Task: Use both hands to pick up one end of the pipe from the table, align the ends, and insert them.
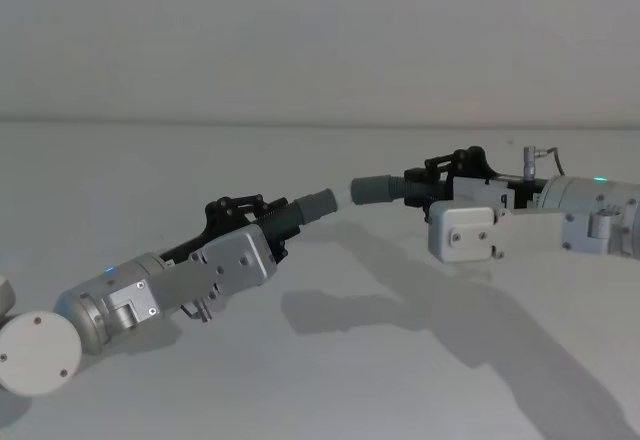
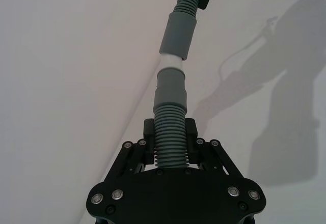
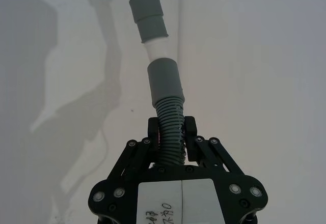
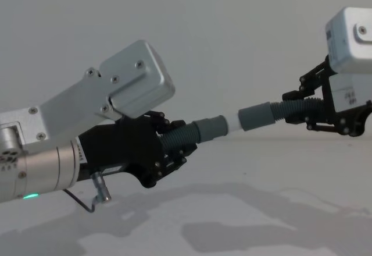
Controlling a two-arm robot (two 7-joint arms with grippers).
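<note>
Above the white matte table (image 1: 120, 170), at mid-frame, two dark grey corrugated hose pieces are being held aloft, each clamped by a black end effector, left (image 4: 174, 142) and right (image 4: 311, 113). Cuffs (image 4: 212, 128) are being aligned, whitish tip (image 4: 232, 122) apparently entering; full insertion is judged remaining.

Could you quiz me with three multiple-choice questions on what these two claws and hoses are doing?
1. Where are the hose pieces?
A. Flat on the table
B. Held in the air above the table
C. Inside a box

2. What colour is the tip between the two cuffs?
A. Red
B. Whitish
C. Green

3. What state are the ends in?
A. Lined up, whitish tip bridging them
B. Far apart, pointing opposite ways
C. Not yet picked up

Answers:
1 B: the left gripper and right gripper each clamp a hose above the table.
2 B: the tip shows white.
3 A: the left cuff and right cuff face each other.
</note>
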